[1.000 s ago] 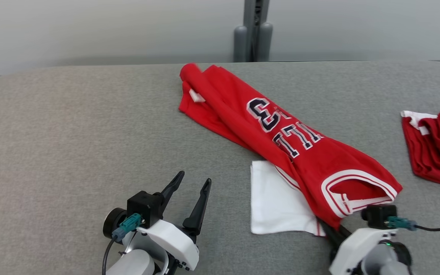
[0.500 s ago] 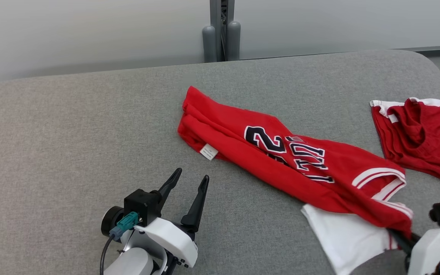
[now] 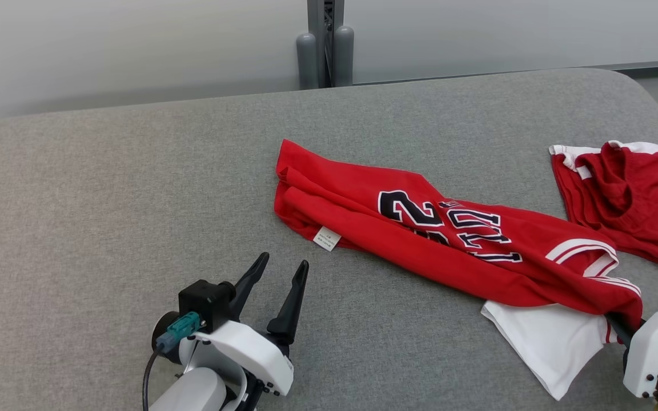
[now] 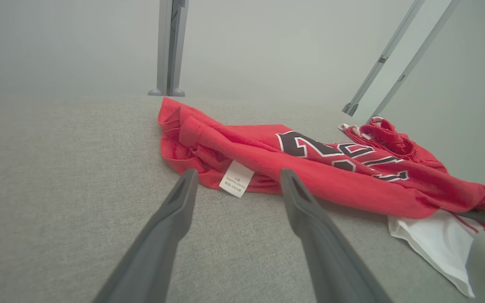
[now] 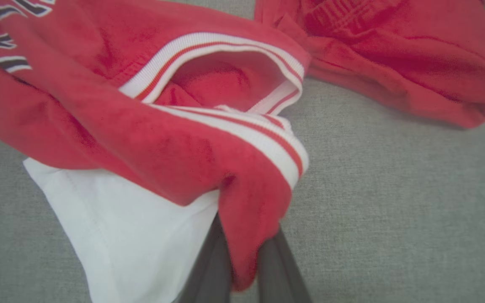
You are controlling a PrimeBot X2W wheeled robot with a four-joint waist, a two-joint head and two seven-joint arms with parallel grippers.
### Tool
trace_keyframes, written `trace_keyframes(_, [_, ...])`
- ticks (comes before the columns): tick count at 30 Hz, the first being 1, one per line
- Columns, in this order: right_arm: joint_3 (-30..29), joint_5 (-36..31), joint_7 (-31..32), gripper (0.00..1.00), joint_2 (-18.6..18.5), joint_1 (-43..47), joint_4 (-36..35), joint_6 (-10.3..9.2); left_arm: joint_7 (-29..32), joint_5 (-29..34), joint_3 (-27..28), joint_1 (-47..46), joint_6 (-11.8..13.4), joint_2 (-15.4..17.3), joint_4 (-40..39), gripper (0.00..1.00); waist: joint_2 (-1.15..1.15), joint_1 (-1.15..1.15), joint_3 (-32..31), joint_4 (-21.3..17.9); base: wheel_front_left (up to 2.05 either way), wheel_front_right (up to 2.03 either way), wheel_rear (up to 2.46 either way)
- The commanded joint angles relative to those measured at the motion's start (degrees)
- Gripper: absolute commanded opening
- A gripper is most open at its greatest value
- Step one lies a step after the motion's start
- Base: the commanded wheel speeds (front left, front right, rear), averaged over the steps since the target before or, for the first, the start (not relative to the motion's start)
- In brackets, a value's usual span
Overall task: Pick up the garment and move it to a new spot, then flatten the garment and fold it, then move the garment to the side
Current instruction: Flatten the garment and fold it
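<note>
Nearest of two grippers, the left gripper (image 3: 284, 260) stands spread wide and empty, the right gripper (image 5: 246, 235) pinches a corner of the red jersey (image 3: 420, 240) lying mid-table (image 3: 106, 200), and a second red garment (image 3: 632, 200) lies near, farther right.

Bright red over the garment (image 3: 357, 220), with dark numerals and letters (image 3: 406, 206) edged in white, white-and-red striped trim (image 3: 583, 248), a plain white panel (image 3: 546, 342) and a white label (image 3: 327, 238) with small grey print. Same red with white edging on the second garment (image 3: 637, 200). Flecked grey weave on the tabletop (image 3: 106, 200); dark grey fingers (image 3: 293, 297), white casing and a teal plug on the left tool (image 3: 284, 260).
</note>
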Motion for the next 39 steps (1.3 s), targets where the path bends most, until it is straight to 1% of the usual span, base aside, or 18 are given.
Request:
trace_keyframes(1, [0.1,-0.4,-0.8,1.0,-0.2,-0.4,0.4,-0.04,0.1,-0.5,0.5,-1.0,-0.6,0.0,0.5,1.0,0.0,0.0,-0.1,-0.2,0.0,0.0,0.0])
trace_keyframes(4, [0.6,0.4,-2.2,1.0,-0.7,-0.1,-0.4,-0.04,1.1,-1.9,1.3,-3.0,-1.4,-0.4,1.9,1.0,0.0,0.0,-0.5,-1.1,0.0,0.0,0.0])
trace_keyframes(8, [0.8,1.2,-3.3,1.0,-1.8,1.0,-3.5,-0.04,4.4,-3.5,1.9,-5.9,-1.9,-0.6,5.4,1.0,0.0,0.0,-1.2,-3.2,0.0,0.0,0.0])
trace_keyframes(11, [0.6,1.7,-3.5,1.0,-2.6,1.9,-7.0,-0.04,6.3,-4.2,2.2,-8.7,-2.4,-0.6,8.9,1.0,0.0,0.0,-1.5,-5.2,0.0,0.0,0.0])
trace_keyframes(13, [0.3,2.2,-3.2,1.0,-3.0,2.6,-9.8,-0.04,6.9,-4.9,3.0,-10.0,-2.8,-0.8,11.4,1.0,0.0,0.0,-1.5,-6.6,0.0,0.0,0.0])
trace_keyframes(16, [-1.3,2.7,-3.3,1.0,-3.2,3.6,-14.0,-0.04,7.3,-5.2,3.8,-12.6,-2.8,-0.3,15.3,1.0,0.0,0.0,-1.1,-8.8,0.0,0.0,0.0])
trace_keyframes(19, [-3.1,2.6,-3.8,1.0,-2.4,4.8,-17.7,-0.03,8.1,-5.6,4.2,-14.6,-3.0,-0.2,19.2,1.0,0.0,0.0,-0.5,-10.5,0.0,0.0,0.0])
trace_keyframes(20, [-3.1,2.6,-3.8,1.0,-2.4,4.8,-17.7,-0.03,8.1,-5.6,4.2,-14.6,-3.0,-0.2,19.2,1.0,0.0,0.0,-0.5,-10.5,0.0,0.0,0.0])
trace_keyframes(26, [-4.6,1.5,-4.0,1.0,-0.2,6.3,-23.6,-0.03,8.1,-5.9,5.0,-17.8,-2.9,0.2,26.8,1.0,0.0,0.0,0.7,-12.8,0.0,0.0,0.0])
trace_keyframes(28, [-4.9,1.0,-4.0,1.0,0.3,6.6,-25.1,-0.03,7.7,-5.9,5.2,-18.6,-2.9,0.1,28.8,1.0,0.0,0.0,0.9,-13.1,0.0,0.0,0.0])
trace_keyframes(32, [-4.9,0.6,-3.6,1.0,1.3,7.1,-27.5,-0.03,9.0,-6.2,4.6,-19.7,-3.8,-0.3,32.3,1.0,0.0,0.0,1.2,-13.4,0.0,0.0,0.0])
trace_keyframes(37, [-5.1,0.2,-4.3,1.0,2.1,6.9,-29.7,-0.03,8.0,-6.1,4.1,-20.4,-4.9,-1.3,34.7,1.0,0.0,0.0,1.1,-13.3,0.0,0.0,0.0])
trace_keyframes(38, [-5.1,0.1,-4.3,1.0,2.2,6.8,-30.0,-0.03,7.8,-6.0,3.9,-20.5,-5.1,-1.6,35.0,0.99,0.0,0.0,1.1,-13.2,0.0,0.0,0.0])
trace_keyframes(39, [-5.0,0.0,-4.3,1.0,2.4,6.7,-30.2,-0.03,7.6,-5.9,3.8,-20.7,-5.3,-1.8,35.3,0.87,0.0,0.0,1.1,-13.2,0.0,0.0,0.0])
